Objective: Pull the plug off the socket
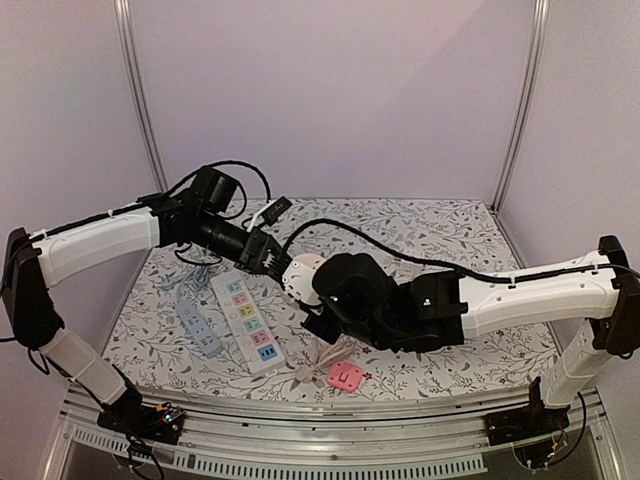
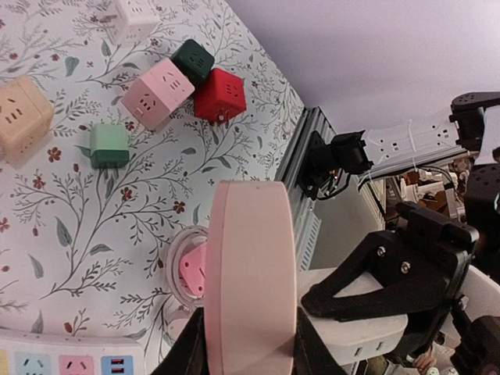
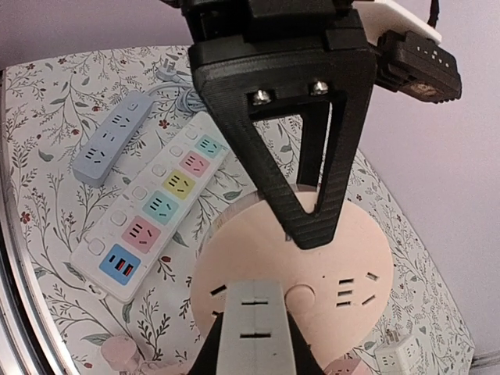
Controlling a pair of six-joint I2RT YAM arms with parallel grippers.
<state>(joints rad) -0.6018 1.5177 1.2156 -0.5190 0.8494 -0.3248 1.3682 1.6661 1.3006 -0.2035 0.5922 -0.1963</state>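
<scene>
A round pale-pink socket disc [image 1: 300,275] is held above the table's middle. My left gripper [image 1: 283,265] is shut on its rim; in the left wrist view the disc [image 2: 250,273] stands edge-on between the fingers [image 2: 184,355]. A white plug [image 3: 254,328] sits against the disc's face [image 3: 312,266], and my right gripper [image 3: 254,355] is shut on it. In the top view the right gripper [image 1: 322,290] is pressed close beside the disc. The white plug also shows in the left wrist view [image 2: 351,316], touching the disc's right side. The plug's pins are hidden.
A white power strip with coloured outlets [image 1: 247,322] and a grey-blue strip [image 1: 198,322] lie at the front left. A small pink plug [image 1: 345,376] lies near the front edge. Pink [image 2: 156,92], dark green [image 2: 193,60] and red [image 2: 220,95] cube sockets sit together.
</scene>
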